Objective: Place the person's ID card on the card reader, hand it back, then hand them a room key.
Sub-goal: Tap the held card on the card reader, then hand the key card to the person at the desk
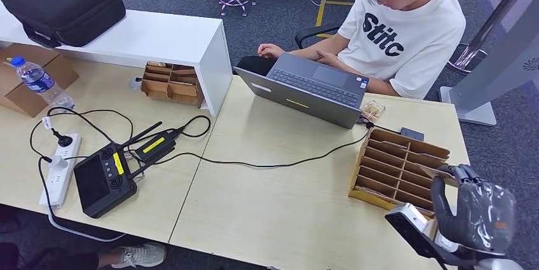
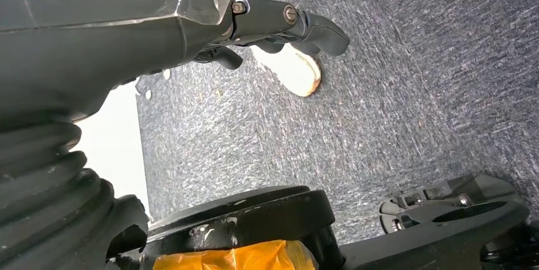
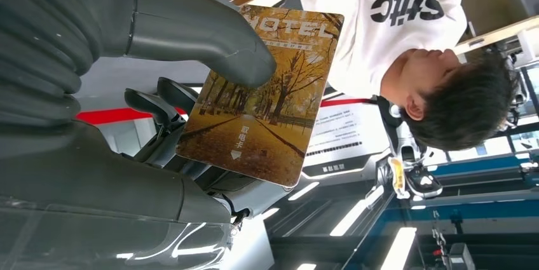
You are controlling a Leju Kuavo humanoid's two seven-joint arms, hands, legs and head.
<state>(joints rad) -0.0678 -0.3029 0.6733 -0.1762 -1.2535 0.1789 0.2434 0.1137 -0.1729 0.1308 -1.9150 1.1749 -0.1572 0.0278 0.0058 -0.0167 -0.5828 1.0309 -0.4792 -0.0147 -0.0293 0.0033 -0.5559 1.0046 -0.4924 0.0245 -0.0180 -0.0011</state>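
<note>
Item: room key (image 3: 264,95) | right robot hand (image 3: 191,111) is pinching it, long axis toward the person (image 1: 407,28) | we are judging handover next, right arm nearer.

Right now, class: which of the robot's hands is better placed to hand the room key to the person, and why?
The right. The right hand already pinches the hotel key card under its thumb and is raised beside the card rack, across the desk from the person. The left hand hangs over carpet, holding nothing.

High head view; close wrist views.
</note>
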